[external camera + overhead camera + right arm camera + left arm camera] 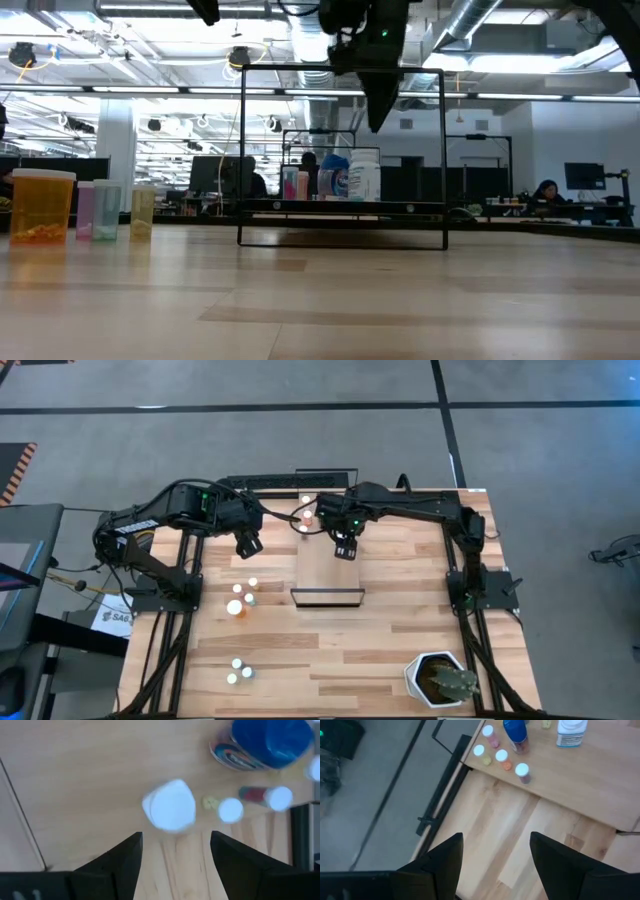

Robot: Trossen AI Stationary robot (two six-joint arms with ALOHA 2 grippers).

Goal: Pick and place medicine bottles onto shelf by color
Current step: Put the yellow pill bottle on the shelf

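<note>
A light plank worktop carries a white hexagonal plant pot at its near right corner, well apart from the work. To the left of the shelf, loose small white-capped bottles stand in two groups: one cluster beside the shelf's near end and another nearer the front edge. In the low view an orange bottle stands beside three smaller pale ones at the far left, clear of the arms. On the shelf's far end stand a bigger blue bottle, a white bottle and several tiny bottles close together. The right claw hangs above the shelf, just near of that group; its jaws stand wide apart and hold nothing, with the white bottle's cap directly below and slightly ahead of the fingers. The left claw hovers over bare worktop left of the shelf, partly open and empty.
</note>
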